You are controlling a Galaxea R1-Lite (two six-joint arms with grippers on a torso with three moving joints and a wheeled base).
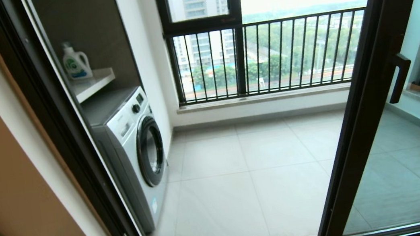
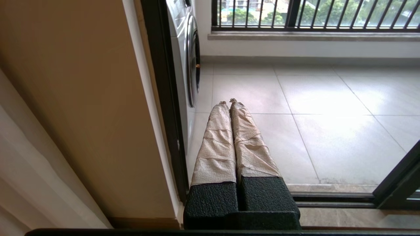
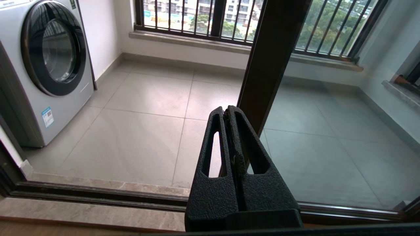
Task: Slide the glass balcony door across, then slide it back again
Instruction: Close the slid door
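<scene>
The glass door (image 1: pixel 379 112) stands at the right of the head view, its dark brown frame running slantwise from the upper right down to the bottom edge, clear glass to the right of it, and a black bar handle (image 1: pixel 398 77) on the frame about halfway up. The doorway to its left lies open onto a grey tiled floor (image 1: pixel 249 169). At the left of the frame a washing machine (image 1: pixel 137 152) sits against the wall, with a detergent bottle (image 1: pixel 75 62) on a shelf (image 1: pixel 94 83) above it. Across the upper middle runs a black window with thin railing bars (image 1: pixel 267 57).

The right gripper (image 3: pixel 227 109) hovers close before the door frame, fingers pressed together on nothing. The left gripper (image 2: pixel 228 102), its fingers wrapped in pale tape, is likewise closed and empty, near the doorway's left jamb (image 2: pixel 164 98).
</scene>
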